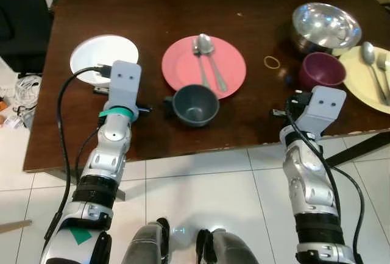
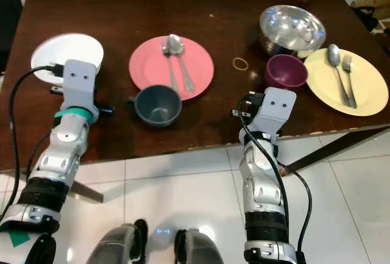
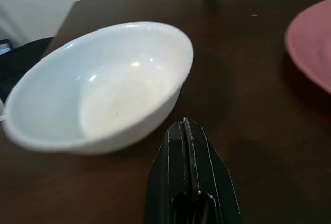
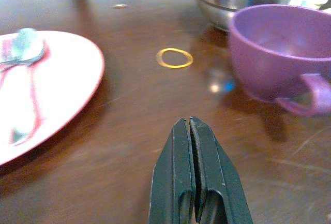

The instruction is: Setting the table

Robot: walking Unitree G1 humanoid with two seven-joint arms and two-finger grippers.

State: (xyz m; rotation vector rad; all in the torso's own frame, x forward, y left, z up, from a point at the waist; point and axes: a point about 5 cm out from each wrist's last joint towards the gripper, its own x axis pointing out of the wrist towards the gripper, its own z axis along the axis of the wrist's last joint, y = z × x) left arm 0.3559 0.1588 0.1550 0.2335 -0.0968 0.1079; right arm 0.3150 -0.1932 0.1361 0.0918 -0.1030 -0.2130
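On the dark wooden table point(image 1: 183, 8), a white bowl point(image 1: 103, 57) sits at the left. A pink plate point(image 1: 204, 66) in the middle carries a spoon point(image 1: 207, 47) and a fork. A dark grey cup point(image 1: 195, 105) stands at the plate's near edge. At the right are a purple cup point(image 1: 321, 70), a steel bowl point(image 1: 326, 27) and a yellow plate point(image 1: 365, 81) with cutlery. My left gripper point(image 3: 184, 125) is shut and empty, just short of the white bowl point(image 3: 98, 87). My right gripper point(image 4: 190, 125) is shut and empty, low over the table near the purple cup point(image 4: 279, 53).
A yellow rubber band point(image 4: 174, 57) lies on the table between the pink plate and the purple cup. A black chair point(image 1: 21, 23) and loose cables point(image 1: 24, 84) are at the far left. The table's front edge runs just under both wrists, with white tiled floor below.
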